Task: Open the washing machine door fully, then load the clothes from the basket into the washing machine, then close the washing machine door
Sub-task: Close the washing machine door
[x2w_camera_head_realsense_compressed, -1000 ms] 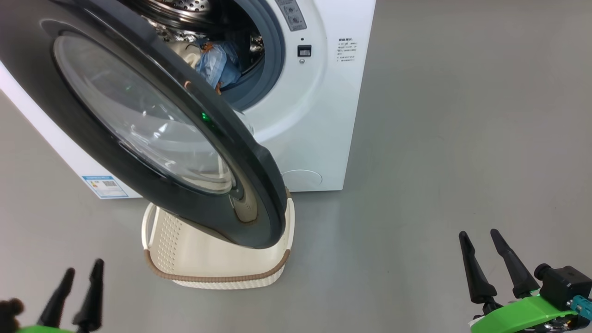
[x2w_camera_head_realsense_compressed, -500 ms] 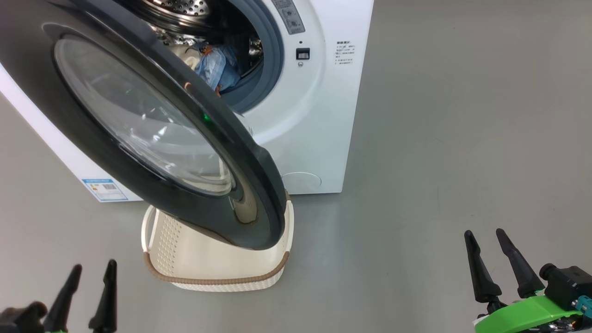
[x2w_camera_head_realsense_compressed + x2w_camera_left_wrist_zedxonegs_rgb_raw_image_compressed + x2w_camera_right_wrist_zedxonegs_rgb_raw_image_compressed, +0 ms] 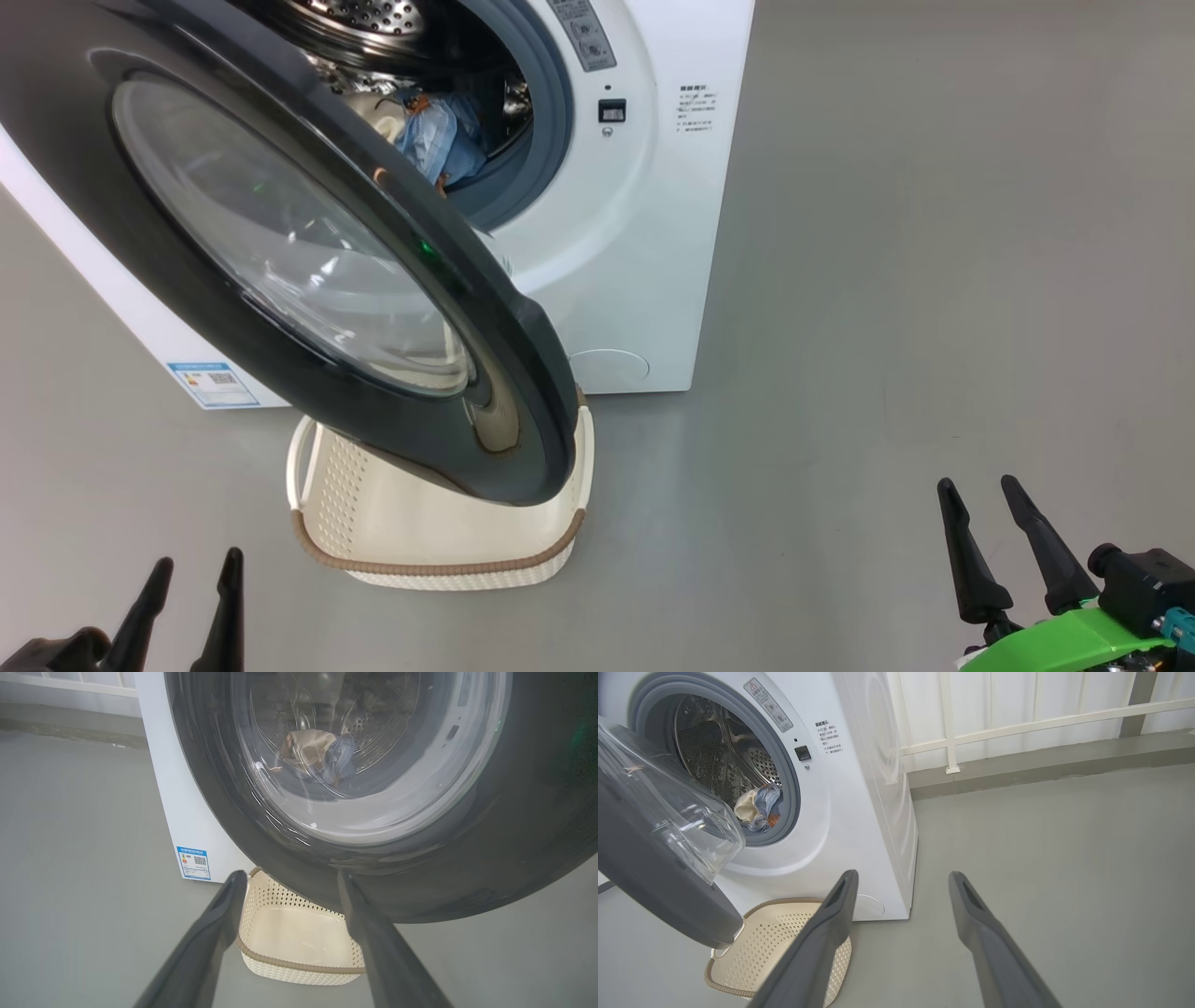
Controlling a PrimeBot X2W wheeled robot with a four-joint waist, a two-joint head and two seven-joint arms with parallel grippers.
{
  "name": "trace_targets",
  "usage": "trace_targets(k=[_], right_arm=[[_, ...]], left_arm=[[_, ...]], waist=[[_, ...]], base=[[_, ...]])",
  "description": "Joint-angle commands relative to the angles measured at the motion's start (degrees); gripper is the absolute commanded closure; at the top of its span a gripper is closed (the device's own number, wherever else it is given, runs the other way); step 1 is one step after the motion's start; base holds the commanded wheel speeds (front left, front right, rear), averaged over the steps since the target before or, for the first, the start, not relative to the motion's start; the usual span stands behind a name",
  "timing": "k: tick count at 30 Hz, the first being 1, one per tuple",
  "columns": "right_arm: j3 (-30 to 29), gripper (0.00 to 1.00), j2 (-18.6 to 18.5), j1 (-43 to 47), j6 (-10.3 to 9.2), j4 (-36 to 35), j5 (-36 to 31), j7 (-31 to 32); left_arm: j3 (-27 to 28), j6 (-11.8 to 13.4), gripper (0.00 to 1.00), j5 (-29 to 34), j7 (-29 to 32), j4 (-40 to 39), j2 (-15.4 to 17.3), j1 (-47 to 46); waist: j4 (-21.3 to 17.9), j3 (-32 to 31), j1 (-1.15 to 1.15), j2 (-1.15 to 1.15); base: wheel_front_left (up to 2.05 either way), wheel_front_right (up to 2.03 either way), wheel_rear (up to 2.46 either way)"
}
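Blue-printed and cream clothes (image 3: 439,140) lie inside the big white front-loading washing machine (image 3: 635,261) at twelve o'clock, the cream perforated plastic basket (image 3: 439,566) at six bare, only the glossy black-rimmed glass door (image 3: 532,373) apparently left to shut; left gripper (image 3: 198,562) at seven and right gripper (image 3: 977,483) at five hover wide-jawed, empty.
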Motion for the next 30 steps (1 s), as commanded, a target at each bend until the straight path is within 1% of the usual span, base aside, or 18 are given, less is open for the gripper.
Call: trace_targets(k=[1, 5, 6, 7, 8, 9, 11, 14, 22, 23, 30], right_arm=[[1.03, 0.0, -0.75, -0.02, 0.09, -1.24, -0.05, -0.69], [1.14, 0.0, -0.82, -0.03, 0.09, -1.2, 0.01, -0.69], [1.22, 0.02, -0.73, -0.07, 0.09, -1.28, 0.02, -0.69], [1.36, 0.25, -0.66, -0.13, 0.09, -1.38, 0.08, -0.69], [1.51, 0.55, -0.6, -0.27, 0.09, -1.53, 0.16, -0.69], [1.63, 0.66, -0.55, -0.44, 0.09, -1.64, 0.24, -0.69], [1.98, 1.0, -0.39, -0.89, 0.09, -2.0, 0.44, -0.69], [2.98, 1.0, -0.08, -1.92, 0.09, -2.8, 0.79, -0.69], [8.43, 1.0, 0.42, -6.49, 0.09, -7.13, 1.75, -0.69], [8.43, 1.0, 0.42, -6.49, 0.09, -7.13, 1.75, -0.69], [13.14, 1.0, 1.46, -12.38, 0.09, -12.21, 2.99, -0.69]], left_arm=[[2.2, -0.09, 0.0, 0.49, -0.37, -0.93, 1.32, -1.38], [1.85, -0.09, 0.0, 0.64, -0.37, -1.04, 1.24, -1.32], [1.74, -0.09, 0.0, 0.7, -0.37, -1.06, 1.21, -1.33], [1.67, -0.09, 0.0, 0.75, -0.37, -1.08, 1.17, -1.34], [1.61, -0.09, 0.0, 0.78, -0.37, -1.1, 1.12, -1.35], [1.77, -0.09, 0.0, 0.98, -0.37, -1.17, 1.06, -1.38], [1.93, -0.09, 0.0, 1.21, -0.37, -1.17, 0.78, -1.35], [2.31, -0.09, 0.0, 1.59, -0.37, -1.26, 0.42, -1.13], [2.62, -0.09, 0.0, 2.45, -0.37, -1.11, -0.35, -0.25], [2.62, -0.09, 0.0, 2.45, -0.37, -1.11, -0.35, -0.25], [2.8, -0.09, 0.0, 2.85, -0.37, -1.58, -1.03, 0.14]], waist=[[0.07, -0.14, 0.0, 0.0], [0.29, -0.61, 0.0, 0.0], [0.39, -0.7, 0.0, 0.0], [0.5, -0.76, 0.0, 0.0], [0.64, -0.83, 0.0, 0.0], [0.81, -0.89, 0.0, 0.0], [1.31, -1.2, 0.0, 0.0], [2.1, -1.72, 0.0, 0.0], [4.53, -3.21, 0.0, 0.0], [4.53, -3.21, 0.0, 0.0], [6.53, -3.82, 0.0, 0.0]], base=[[0.0, 0.0, 0.0], [0.0, 0.0, 0.0], [0.0, 0.0, 0.0], [0.0, 0.0, 0.0], [0.0, 0.0, 0.0], [0.0, 0.0, 0.0], [0.0, 0.0, 0.0], [0.0, 0.0, 0.0], [0.0, 0.0, 0.0], [0.0, 0.0, 0.0], [0.0, 0.0, 0.0]])
